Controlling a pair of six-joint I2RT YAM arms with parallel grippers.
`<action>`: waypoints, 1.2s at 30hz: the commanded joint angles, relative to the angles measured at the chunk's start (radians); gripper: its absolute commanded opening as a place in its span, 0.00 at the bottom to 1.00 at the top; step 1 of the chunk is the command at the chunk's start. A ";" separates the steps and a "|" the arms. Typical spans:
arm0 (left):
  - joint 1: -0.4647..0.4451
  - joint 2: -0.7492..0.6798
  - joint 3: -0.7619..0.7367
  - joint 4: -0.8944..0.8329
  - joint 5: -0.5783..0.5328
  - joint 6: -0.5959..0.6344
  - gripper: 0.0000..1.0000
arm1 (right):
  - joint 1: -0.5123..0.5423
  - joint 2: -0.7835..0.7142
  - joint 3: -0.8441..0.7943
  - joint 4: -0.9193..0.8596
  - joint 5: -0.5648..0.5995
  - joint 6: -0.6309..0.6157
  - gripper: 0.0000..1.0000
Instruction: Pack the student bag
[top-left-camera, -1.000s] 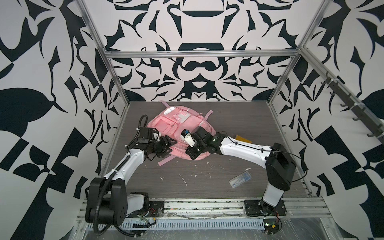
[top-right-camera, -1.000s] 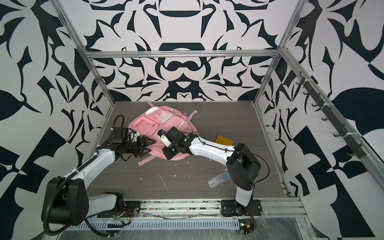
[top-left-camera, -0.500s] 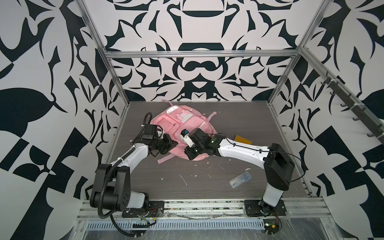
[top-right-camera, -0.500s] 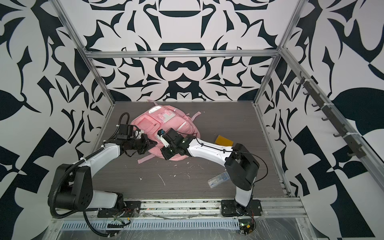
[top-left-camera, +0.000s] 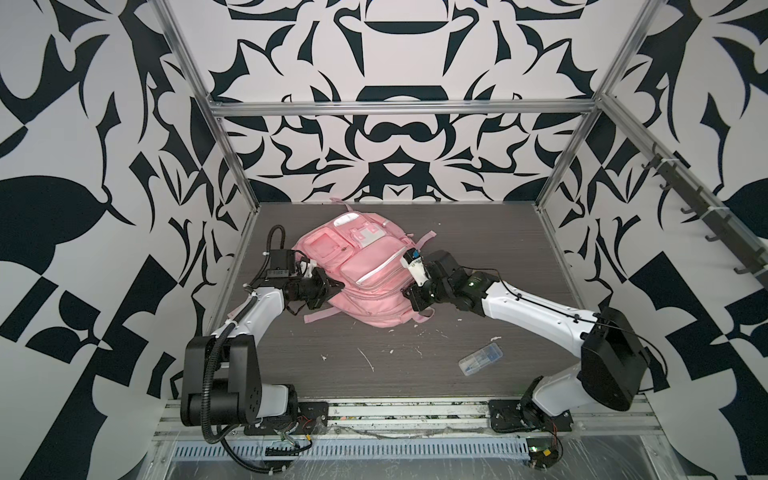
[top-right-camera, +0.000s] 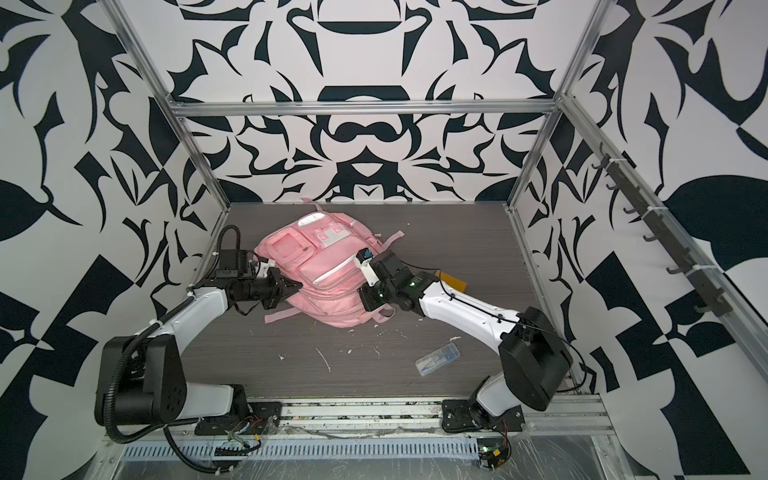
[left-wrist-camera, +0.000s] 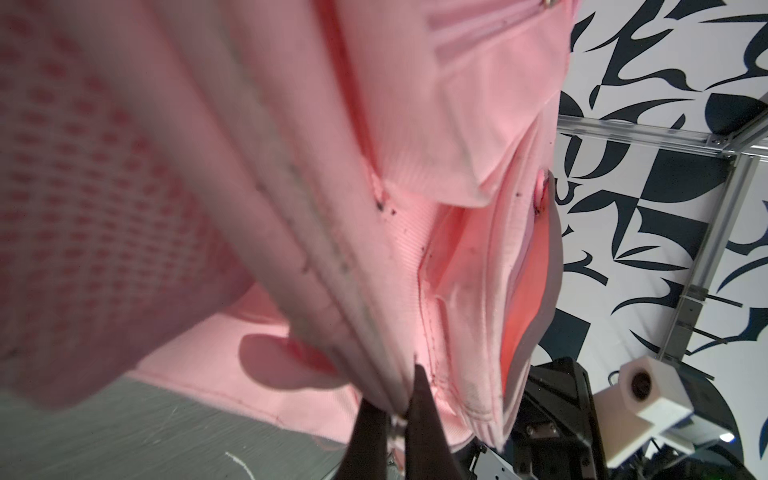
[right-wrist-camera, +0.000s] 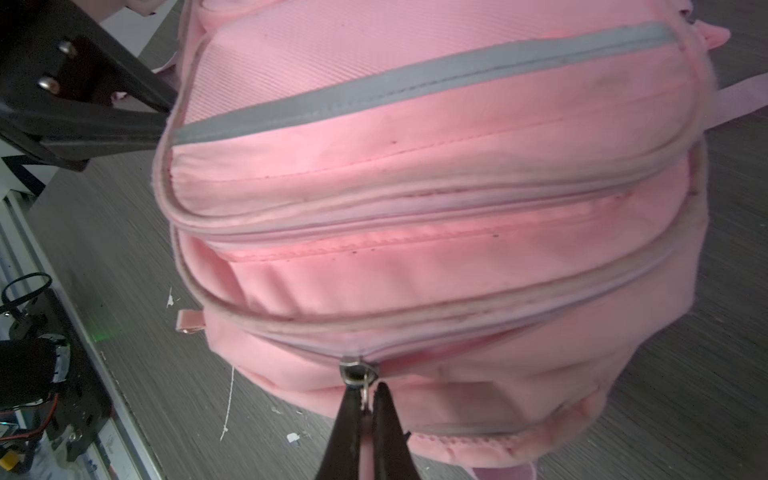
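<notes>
On counter (top-left-camera: 478, 249), left of centre toward rear wall: student bag (top-left-camera: 365, 286), pink, lying front-up, straps splayed at sides.

L tool (top-left-camera: 340, 286): jaws narrow, pinched on piped edge of bag at side nearest L arm. In L wrist view, fabric seam clamped between dark fingertips (left-wrist-camera: 419, 415).

R tool (top-left-camera: 410, 300): jaws nearly together, gripping zip pull (right-wrist-camera: 365, 395) of lowest zip on bag end nearest R arm. Slider (right-wrist-camera: 354, 370) just ahead of tips, touching pull.

Containers:
- Bag: upper zips and grey reflective strip (right-wrist-camera: 415, 83) seen in R wrist view, zips closed as far as visible. Thin dark-red gap along lowest zip beside slider. Contents not visible.
- Clear box (top-left-camera: 481, 359): flat on counter near R arm base, well apart from bag. Small bluish items inside, type cannot be told.

Misc.: yellow flat item (top-right-camera: 455, 283) on counter behind R forearm, partly hidden. White scraps (top-left-camera: 368, 359) scattered on counter in front of bag.
</notes>
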 joint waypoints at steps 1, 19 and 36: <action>0.103 0.020 0.046 -0.040 -0.183 0.110 0.00 | -0.045 -0.033 0.019 -0.099 0.076 -0.067 0.00; 0.085 -0.019 0.194 -0.169 -0.114 0.145 0.96 | 0.161 0.267 0.344 -0.042 0.069 -0.075 0.00; 0.061 -0.501 -0.197 -0.176 -0.122 -0.213 0.90 | 0.331 0.380 0.462 0.128 -0.168 0.000 0.00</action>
